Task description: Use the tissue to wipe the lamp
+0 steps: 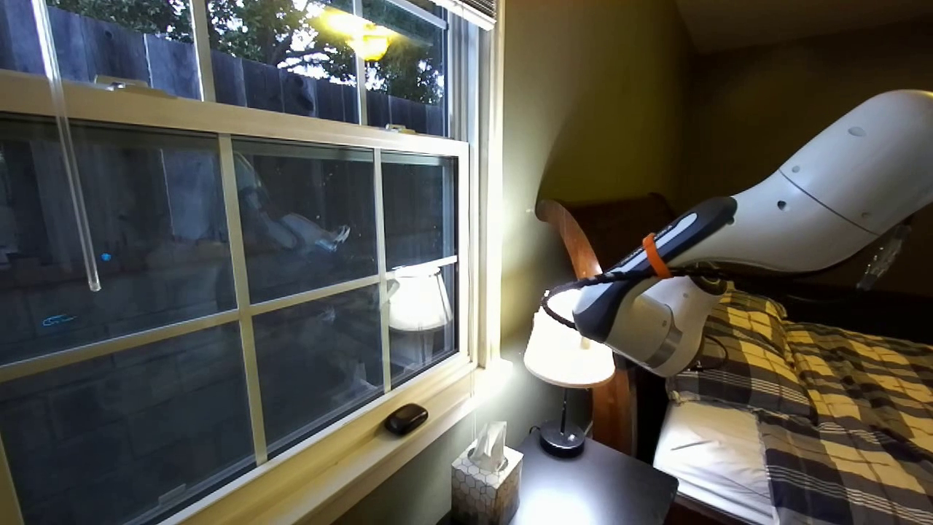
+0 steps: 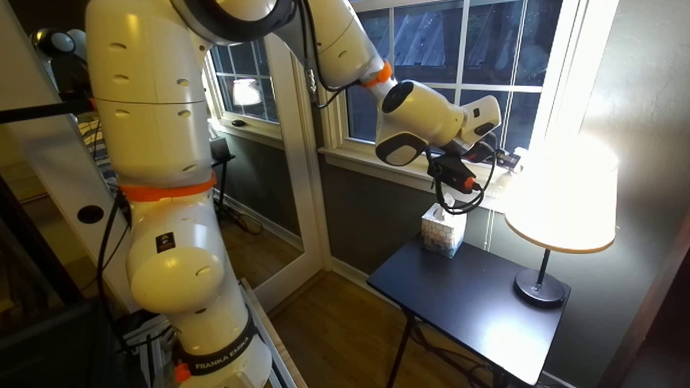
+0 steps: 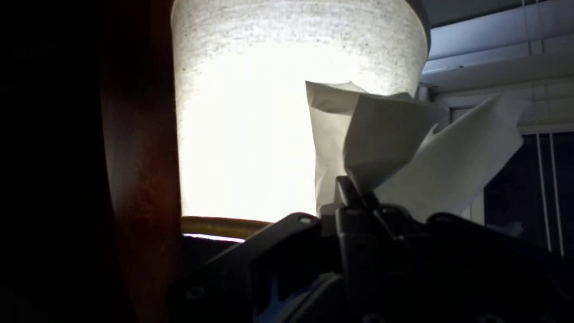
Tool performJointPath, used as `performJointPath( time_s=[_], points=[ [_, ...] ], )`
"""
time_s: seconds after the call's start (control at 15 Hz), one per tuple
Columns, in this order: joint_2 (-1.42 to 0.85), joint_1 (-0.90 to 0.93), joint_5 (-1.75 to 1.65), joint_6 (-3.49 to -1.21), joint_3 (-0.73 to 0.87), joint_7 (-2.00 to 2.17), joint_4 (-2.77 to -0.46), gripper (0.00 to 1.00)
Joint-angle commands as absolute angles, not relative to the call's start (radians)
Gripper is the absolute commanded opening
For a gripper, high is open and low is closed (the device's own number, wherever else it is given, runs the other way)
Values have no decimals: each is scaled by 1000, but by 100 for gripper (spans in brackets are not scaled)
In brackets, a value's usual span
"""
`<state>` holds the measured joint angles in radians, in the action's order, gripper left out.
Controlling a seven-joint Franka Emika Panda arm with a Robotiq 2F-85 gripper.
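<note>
The lamp has a glowing cream-white shade on a dark stem and round base and shows in both exterior views (image 1: 565, 357) (image 2: 560, 210). Its shade (image 3: 246, 143) fills the upper middle of the wrist view. My gripper (image 3: 358, 195) is shut on the tissue (image 3: 390, 130), a crumpled white sheet that fans out beyond the fingertips. The tissue overlaps the right part of the shade in the wrist view; I cannot tell whether it touches. In an exterior view my gripper (image 2: 509, 160) is beside the shade on the window side, above the table. My fingers are hidden in an exterior view behind the arm.
A tissue box (image 1: 487, 485) stands on the dark side table (image 2: 431, 285) near the lamp base. A black object (image 1: 406, 419) lies on the windowsill. A wooden headboard (image 1: 572, 240) and a bed (image 1: 838, 379) are close to the lamp. Window blind cords (image 3: 542, 188) hang at the right.
</note>
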<state>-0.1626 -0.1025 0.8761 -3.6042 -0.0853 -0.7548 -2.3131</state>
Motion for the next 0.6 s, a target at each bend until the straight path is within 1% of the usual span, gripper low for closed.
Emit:
performJointPath(
  time_s=[0.0,0.53],
  points=[
    [-189,-108,920,-3620,-62,-763,-2304,0],
    [-270,-93,1048,-3550,-1,-851,-2280,0]
  ],
)
